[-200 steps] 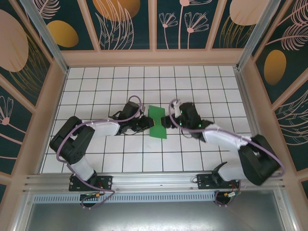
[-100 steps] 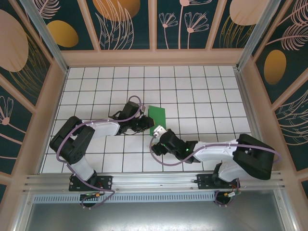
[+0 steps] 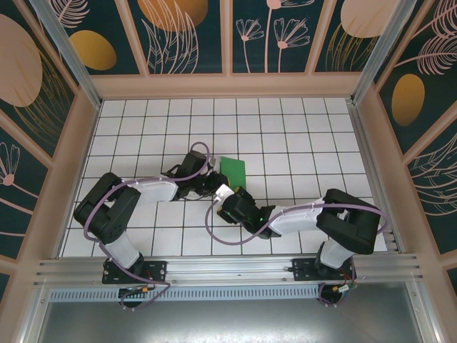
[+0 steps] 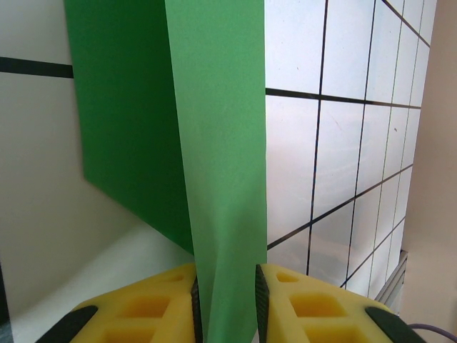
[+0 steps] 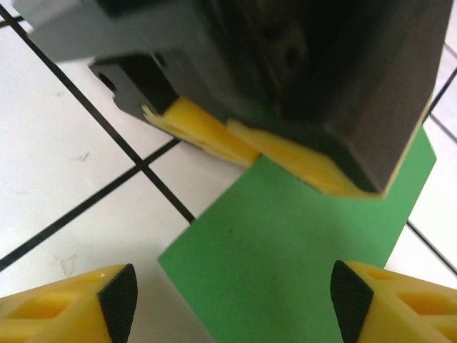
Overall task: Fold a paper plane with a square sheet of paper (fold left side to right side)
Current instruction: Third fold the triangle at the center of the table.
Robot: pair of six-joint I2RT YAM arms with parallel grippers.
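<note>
The square sheet of paper (image 3: 234, 170) lies folded into a narrow bright-green strip about one tile wide on the white tiled floor. My left gripper (image 3: 215, 184) reaches it from the left and is shut on a raised flap of the sheet (image 4: 218, 143); both yellow fingers (image 4: 289, 300) press the paper. My right gripper (image 3: 226, 193) is at the strip's near end, right beside the left gripper. It stands open, its fingertips (image 5: 118, 300) on either side of the paper's near corner (image 5: 285, 243) and just above it. The left gripper's yellow fingers (image 5: 235, 139) cross the top of the right wrist view.
Both arms crowd the middle of the tiled floor (image 3: 300, 136). The right arm's forearm (image 3: 293, 218) stretches across the near tiles. Patterned walls (image 3: 228, 36) and wooden frames enclose the cell on three sides.
The right arm has swung from the strip's right side round to its near end, close to the left gripper. The left gripper has kept still, holding the paper.
</note>
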